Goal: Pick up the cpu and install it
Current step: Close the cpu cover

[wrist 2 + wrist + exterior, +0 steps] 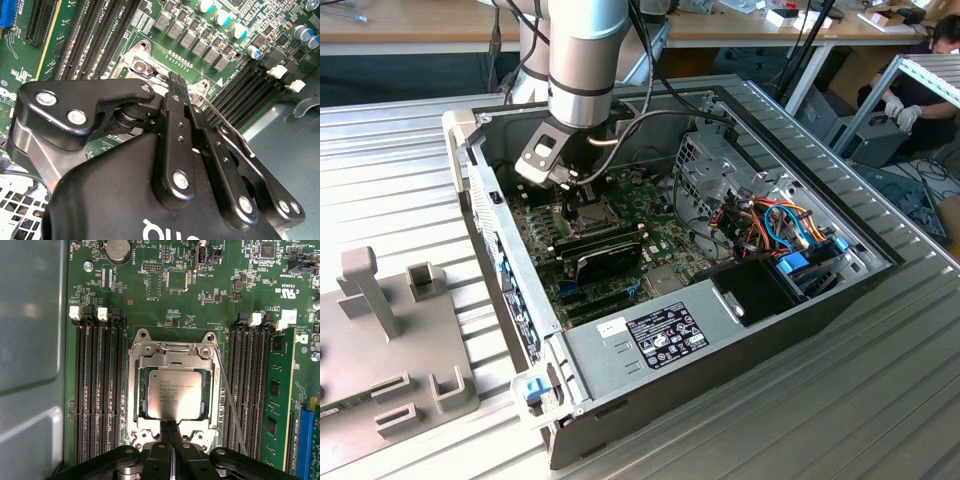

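Looking straight down on the green motherboard in the first wrist view, and spotting the cpu right away: flat, silver-grey top up, sitting square inside the metal socket frame. Can't say whether fully seated or clamped. Down to the gripper next: pressed together at the tips and pinching nothing. Hovering at the frame's edge on the side away from the coin battery, just beside the cpu's rim, contact not clear. Noting a thin wire lever slanting along one side of the frame, between it and a bank of black memory slots, with a green memory module standing upright just past them. Over to the exterior view: arm reaching down into the open computer case, toward the far end on the exterior view's left. Outside, on the ribbed metal table, seeing a grey fixture plate at the exterior view's left. At the far right, catching a person's gloved hands near a dark grey box.
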Controlling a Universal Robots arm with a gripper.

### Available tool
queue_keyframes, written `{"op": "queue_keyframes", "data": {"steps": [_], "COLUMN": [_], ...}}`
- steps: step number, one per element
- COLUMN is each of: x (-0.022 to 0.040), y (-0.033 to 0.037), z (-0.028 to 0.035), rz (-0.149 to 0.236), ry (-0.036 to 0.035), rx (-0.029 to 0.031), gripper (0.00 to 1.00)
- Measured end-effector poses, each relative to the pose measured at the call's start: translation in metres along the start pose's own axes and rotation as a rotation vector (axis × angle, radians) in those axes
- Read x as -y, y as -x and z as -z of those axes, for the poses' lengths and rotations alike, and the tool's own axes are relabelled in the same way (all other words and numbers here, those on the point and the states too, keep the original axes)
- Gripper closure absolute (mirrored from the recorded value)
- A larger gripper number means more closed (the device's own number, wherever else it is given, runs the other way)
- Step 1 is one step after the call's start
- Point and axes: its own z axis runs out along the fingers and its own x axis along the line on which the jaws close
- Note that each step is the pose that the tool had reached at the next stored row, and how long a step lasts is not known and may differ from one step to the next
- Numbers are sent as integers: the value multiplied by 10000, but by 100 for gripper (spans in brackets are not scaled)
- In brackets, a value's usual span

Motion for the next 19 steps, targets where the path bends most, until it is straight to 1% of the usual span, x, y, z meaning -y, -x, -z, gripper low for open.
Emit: {"op": "queue_keyframes", "data": {"steps": [16, 18, 19], "x": [0, -1, -1], "y": [-1, -1, -1], "z": [-7, 5, 23], "rz": [0, 0, -1], "ry": [2, 9, 8], "rx": [-3, -10, -9], "gripper": [89, 89, 89]}}
